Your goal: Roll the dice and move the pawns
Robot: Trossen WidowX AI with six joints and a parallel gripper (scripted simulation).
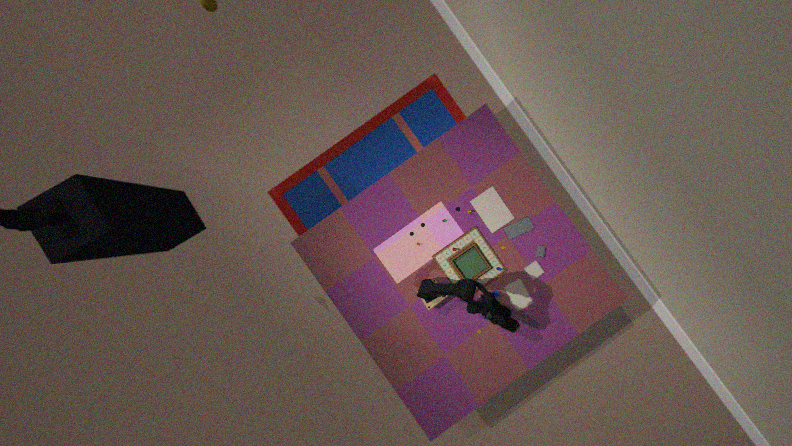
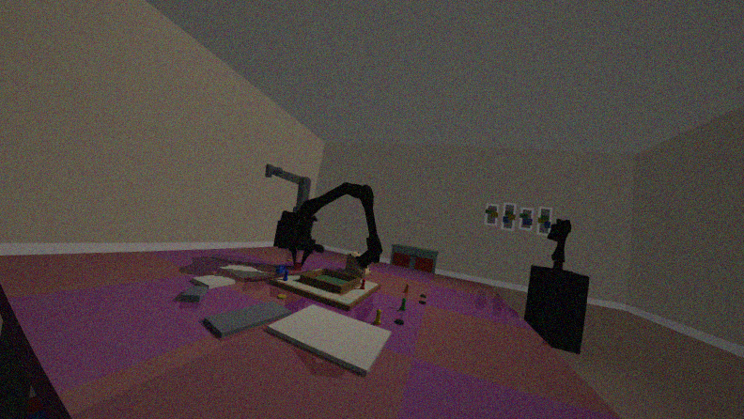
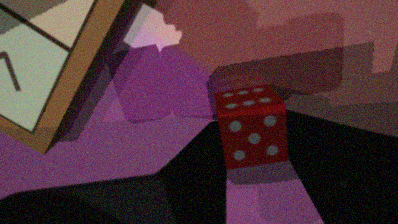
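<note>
My gripper (image 3: 248, 126) (image 2: 298, 262) (image 1: 488, 303) is shut on the red die (image 3: 252, 127), which rests low on the purple square of the tabletop just beside the game board's corner. The die shows five pips toward the wrist camera and six on top. The game board (image 3: 75, 75) (image 1: 443, 255) (image 2: 333, 299) carries the green-floored tray (image 1: 471, 262) (image 2: 329, 280) in its middle. A red pawn (image 1: 454, 249) (image 2: 363, 283) and a blue pawn (image 1: 498, 269) stand on the board's edge squares. The blue die (image 1: 494, 292) (image 2: 281, 269) lies on the table near my gripper.
A white slab (image 2: 328, 335) (image 1: 491, 209) and a grey slab (image 2: 244, 317) (image 1: 518, 227) lie near the board, with smaller flat pieces. Loose yellow (image 2: 378, 316) and green (image 2: 402, 303) pawns stand nearby. A black pedestal (image 2: 555, 306) stands off the table.
</note>
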